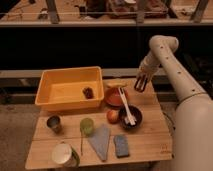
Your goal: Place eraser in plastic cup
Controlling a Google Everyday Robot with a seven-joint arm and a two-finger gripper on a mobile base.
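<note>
The jaws of the gripper (141,83) are closed on the eraser (139,88), held up off the surface (150,146) above its far right corner. The plastic cup (87,125) stands well apart to the left, near the front. Between them lie a red plate (111,98), a dark bowl (136,119) with white utensils (125,106), and a round fruit (113,116). A yellow bin (52,95) sits behind the cup, and a sponge (121,145) lies to its front right.

You have one view, set high at the near side of the desk (150,146), looking down across it from close by; the hand (140,84) hangs right of centre, over the far edge.
</note>
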